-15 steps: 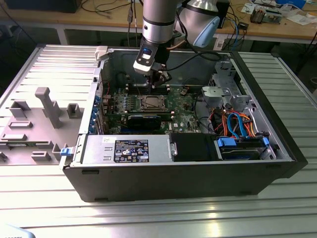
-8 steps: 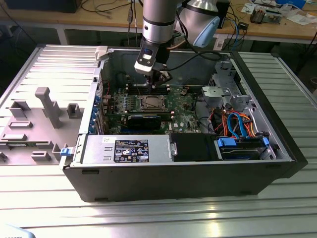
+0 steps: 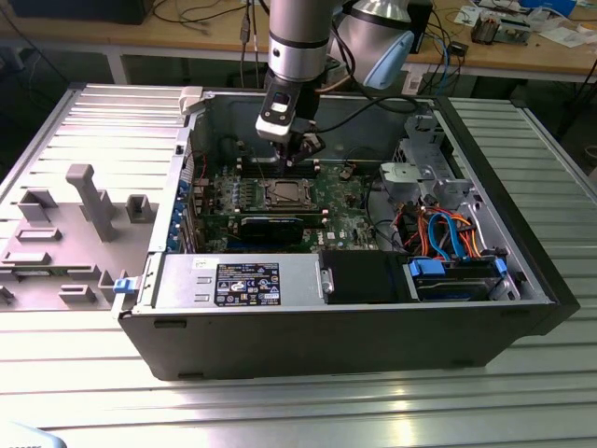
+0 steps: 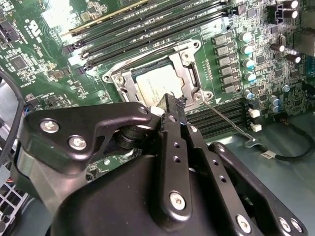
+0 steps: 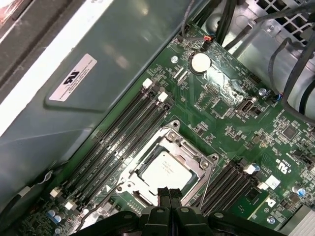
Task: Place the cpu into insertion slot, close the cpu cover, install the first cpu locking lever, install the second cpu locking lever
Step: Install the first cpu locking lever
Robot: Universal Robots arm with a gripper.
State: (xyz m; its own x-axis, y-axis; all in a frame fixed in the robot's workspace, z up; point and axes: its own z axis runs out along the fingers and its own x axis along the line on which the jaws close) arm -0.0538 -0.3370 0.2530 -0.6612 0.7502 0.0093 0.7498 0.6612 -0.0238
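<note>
the exterior view takes in what the wrist cameras cannot: the arm [image 3: 298,37] comes straight down into an open computer case [image 3: 373,327] lying on the ribbed metal tabletop [image 3: 280,411], its wrist near vertical and the gripper [image 3: 295,157] pointing down at the green board, with a grey plastic fixture [image 3: 75,224] well away from the gripper, outside the case on the exterior view's left. both wrist views give the detail close under the gripper [image 5: 170,192]. the black fingers [image 5: 164,192] sit pressed together with nothing seen between them, tips hanging just over the near edge of the insertion slot [image 4: 119,79]. the cpu [image 5: 165,169] lies flat in that slot directly beyond the fingertips, and the cpu cover [image 5: 189,156] lies down over it, its window framing the dull metal top. the second wrist view shows a thin wire locking lever [image 4: 229,120] standing out from the socket corner beside the gripper [image 4: 172,101] and slanting off across the long black memory slots [image 4: 216,118]; whether it is hooked i cannot tell. the first wrist view alone shows a round coin battery [image 5: 200,62] far beyond the socket from the gripper.
</note>
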